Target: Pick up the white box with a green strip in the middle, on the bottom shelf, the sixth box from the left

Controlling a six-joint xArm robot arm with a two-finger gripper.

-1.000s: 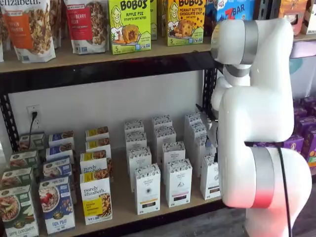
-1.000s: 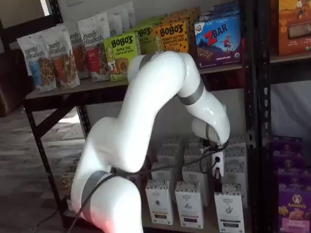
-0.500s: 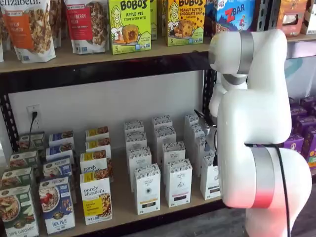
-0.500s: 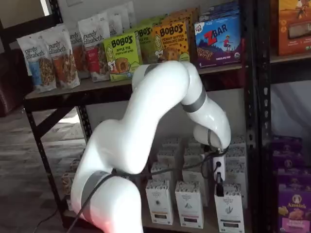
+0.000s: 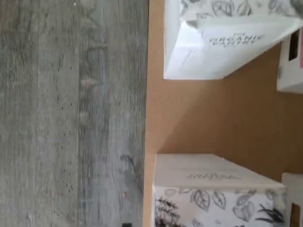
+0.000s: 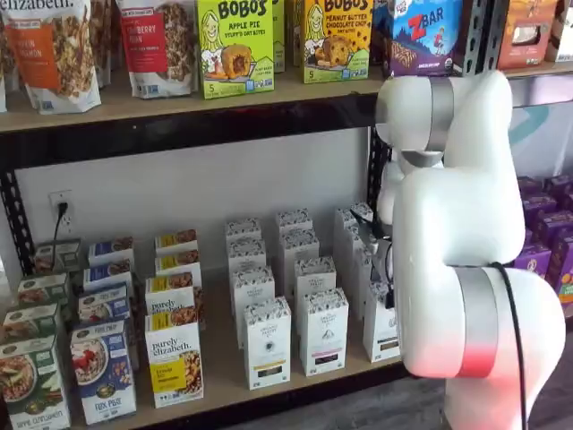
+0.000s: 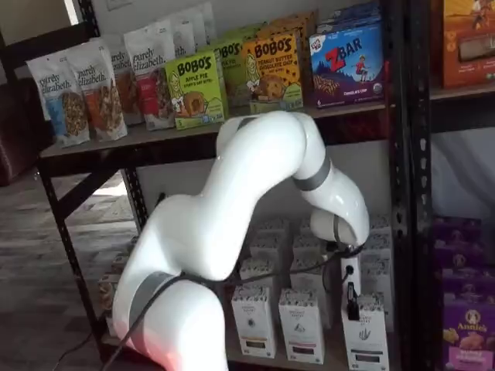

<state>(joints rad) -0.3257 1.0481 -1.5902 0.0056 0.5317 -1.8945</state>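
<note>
The tool (image 7: 350, 303), black fingers hanging from a white arm (image 7: 255, 178), reaches down just beside the white box (image 7: 365, 340). The fingers show side-on, so no gap is visible; by its reading it stands fully wide, and it grips nothing. The box stands upright at the front of the bottom shelf (image 6: 224, 381), at the right end of its row, long axis vertical. From the tool the box lies close beside, and the coming move is likely a short straight descent.
</note>
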